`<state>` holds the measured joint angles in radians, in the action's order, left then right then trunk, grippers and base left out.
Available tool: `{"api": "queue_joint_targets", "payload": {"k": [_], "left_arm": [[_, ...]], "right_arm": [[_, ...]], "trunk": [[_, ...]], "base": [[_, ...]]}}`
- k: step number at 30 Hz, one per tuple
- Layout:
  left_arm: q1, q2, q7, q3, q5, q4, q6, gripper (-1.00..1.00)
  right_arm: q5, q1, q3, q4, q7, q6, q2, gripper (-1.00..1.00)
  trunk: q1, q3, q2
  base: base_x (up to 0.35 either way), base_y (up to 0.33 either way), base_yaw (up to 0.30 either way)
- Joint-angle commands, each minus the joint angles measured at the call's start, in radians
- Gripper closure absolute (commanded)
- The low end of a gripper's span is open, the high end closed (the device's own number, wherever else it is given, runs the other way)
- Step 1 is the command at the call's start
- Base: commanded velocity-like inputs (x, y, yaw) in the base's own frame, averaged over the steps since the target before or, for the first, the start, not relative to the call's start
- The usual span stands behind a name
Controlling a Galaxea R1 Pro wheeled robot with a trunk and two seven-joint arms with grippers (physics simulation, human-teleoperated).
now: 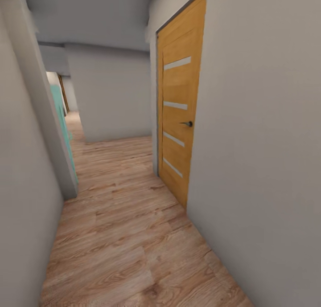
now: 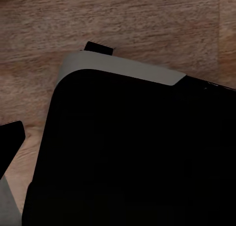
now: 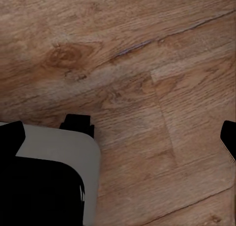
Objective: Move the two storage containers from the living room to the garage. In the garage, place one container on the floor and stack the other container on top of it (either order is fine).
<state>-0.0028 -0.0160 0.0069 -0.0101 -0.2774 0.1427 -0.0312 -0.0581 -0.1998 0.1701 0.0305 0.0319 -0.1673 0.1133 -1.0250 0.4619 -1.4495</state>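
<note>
Head view is showing a narrow hallway during transit: an orange wooden door (image 1: 178, 115) with four glass slits and a dark lever handle (image 1: 187, 124) is standing shut in the pale grey wall (image 1: 263, 133) on the right, while light wood plank flooring (image 1: 129, 235) is running ahead toward a far corner and a teal panel (image 1: 62, 124) is edging the wall on the left. Neither storage container is appearing in these pictures, so where they are lying cannot be told from this moment, nor whether either has yet been carried over. Judged from the plank floor underfoot, the robot is not yet standing in the garage, whose concrete is lying out of view; the slitted door is probably the way in, and both the placing and the stacking are seemingly remaining to be done. Left wrist view is looking down on the robot's black, grey-trimmed base (image 2: 132, 157) over the planks. Right wrist view is showing the same base (image 3: 44, 181) beside bare planks (image 3: 147, 63). Dark slivers at the picture edges may be finger parts, yet whether either tool is standing apart or together cannot be told.
</note>
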Motion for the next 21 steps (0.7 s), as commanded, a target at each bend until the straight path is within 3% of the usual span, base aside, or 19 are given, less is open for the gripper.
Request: {"api": "queue_joint_targets", "payload": {"k": [1,10,21], "left_arm": [[0.000,0.000,0.001,-0.001,-0.005,0.000,-0.003,-1.00],[0.000,0.001,0.001,-0.001,-0.006,0.000,-0.002,-1.00],[0.000,0.000,0.001,-0.001,-0.008,-0.001,-0.001,-1.00]], "right_arm": [[-0.006,-0.001,0.006,0.003,0.003,-0.007,0.001,-1.00],[-0.005,0.000,0.006,0.004,0.003,-0.006,0.003,-1.00],[-0.005,0.005,0.006,0.003,0.003,-0.004,0.003,-1.00]], "trunk": [[0.000,0.001,-0.001],[0.000,0.001,-0.001],[0.000,0.001,-0.001]], "base": [[0.000,0.000,0.300],[0.052,0.000,0.300],[0.280,0.000,0.300]]}}
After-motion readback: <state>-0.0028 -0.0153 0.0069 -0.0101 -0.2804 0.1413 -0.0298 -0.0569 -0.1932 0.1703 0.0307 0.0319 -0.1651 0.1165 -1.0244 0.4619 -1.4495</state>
